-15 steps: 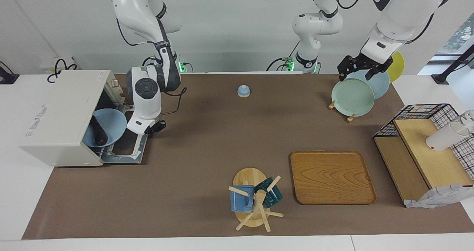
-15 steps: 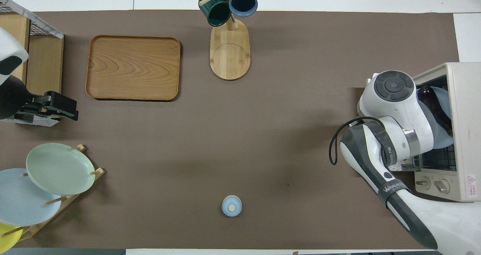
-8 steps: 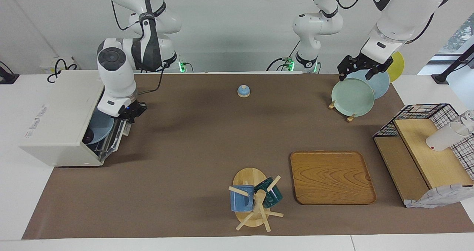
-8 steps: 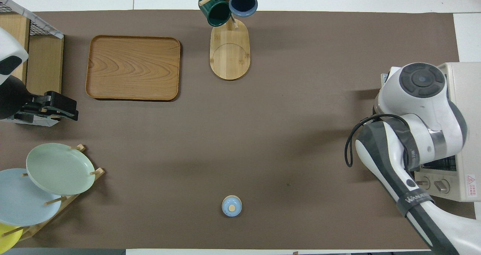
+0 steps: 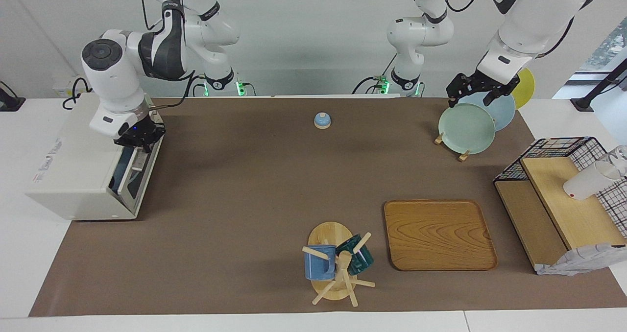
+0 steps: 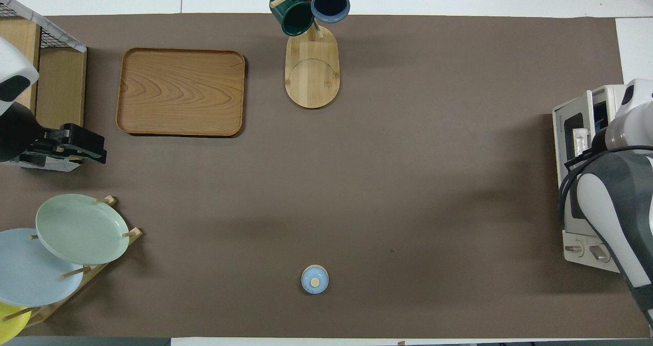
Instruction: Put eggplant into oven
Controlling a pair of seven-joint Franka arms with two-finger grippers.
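Note:
The off-white oven stands at the right arm's end of the table, its knobs showing in the overhead view. Its dark glass door is tipped up almost closed, leaving a narrow gap. My right gripper is shut and sits against the door's upper edge. The eggplant is hidden inside the oven. My left gripper waits open beside the plate rack, holding nothing; it also shows in the overhead view.
A green plate and a blue plate lean in the rack. A wooden tray, a mug tree with two mugs, a small blue lid, and a wire basket holding a white cup are on the mat.
The right gripper swung up and toward the oven, raising the door from lying flat to almost closed. The blue plate and eggplant inside went out of sight. The left arm stayed still.

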